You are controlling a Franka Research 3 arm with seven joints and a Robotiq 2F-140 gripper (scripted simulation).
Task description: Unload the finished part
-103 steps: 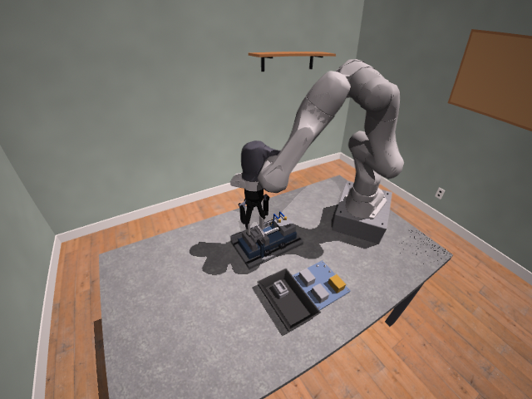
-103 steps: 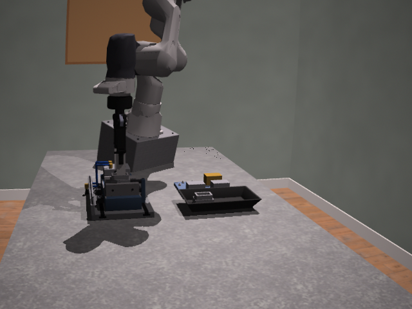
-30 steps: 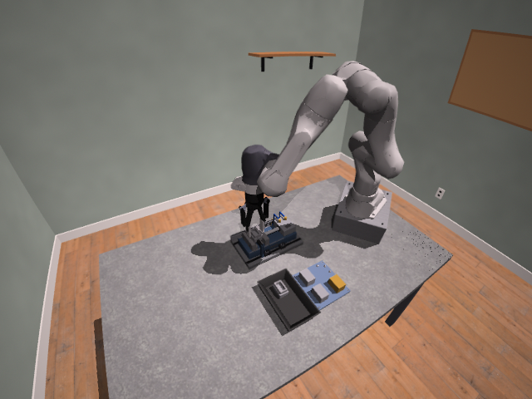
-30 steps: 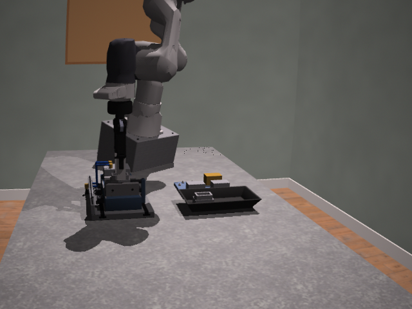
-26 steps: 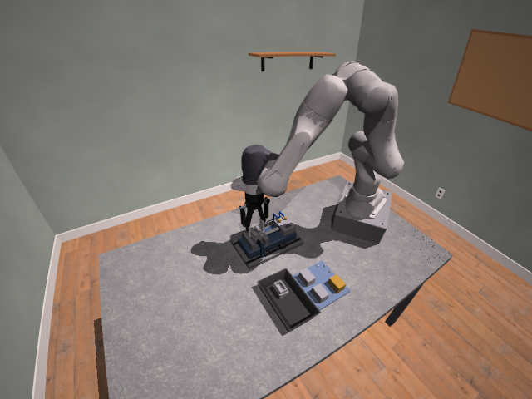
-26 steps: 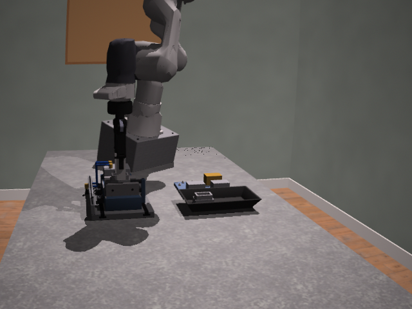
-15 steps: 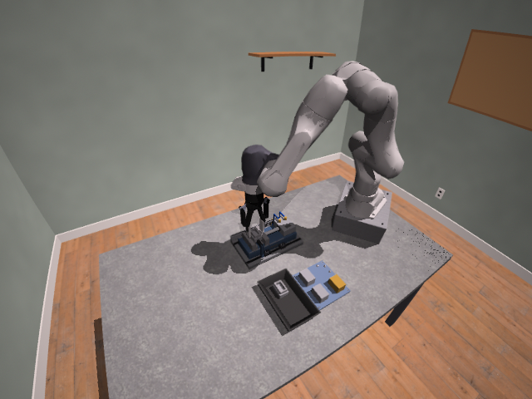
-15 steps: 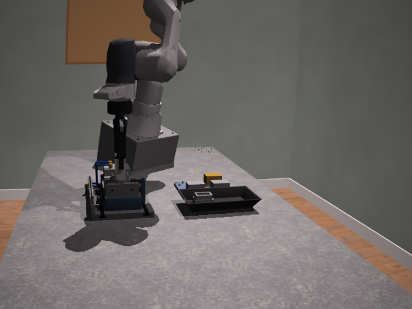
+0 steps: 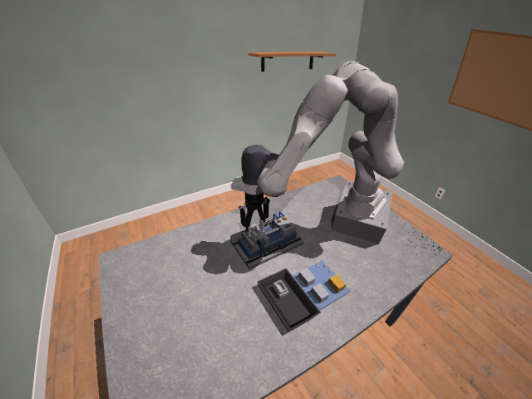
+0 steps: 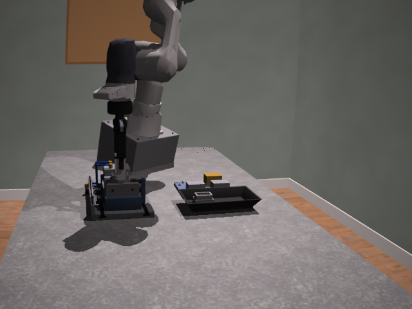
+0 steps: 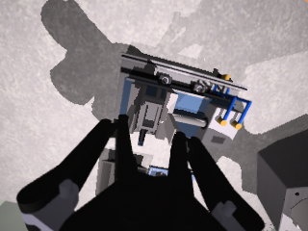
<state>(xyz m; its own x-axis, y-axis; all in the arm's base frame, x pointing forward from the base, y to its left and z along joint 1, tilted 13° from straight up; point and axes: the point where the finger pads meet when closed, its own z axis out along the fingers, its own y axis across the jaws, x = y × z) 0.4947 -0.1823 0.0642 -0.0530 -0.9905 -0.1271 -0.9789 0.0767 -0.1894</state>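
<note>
Wrist view looks down between two black, tapering fingers of the end effector [image 11: 149,132], which stands partly open with nothing gripped. Directly below it sits the vise [image 11: 144,77], a boxy assembly of blue and grey blocks on a dark base plate, with blue tubing and yellow fittings to one side. A small grey finished part [image 11: 153,113] is in the vise, between the fingers and below them; whether they touch it cannot be told. Beside the vise, well apart from the end effector, a black outfeed tray [image 9: 300,315] with sloped walls rests on the mottled grey surface [image 9: 180,335].
</note>
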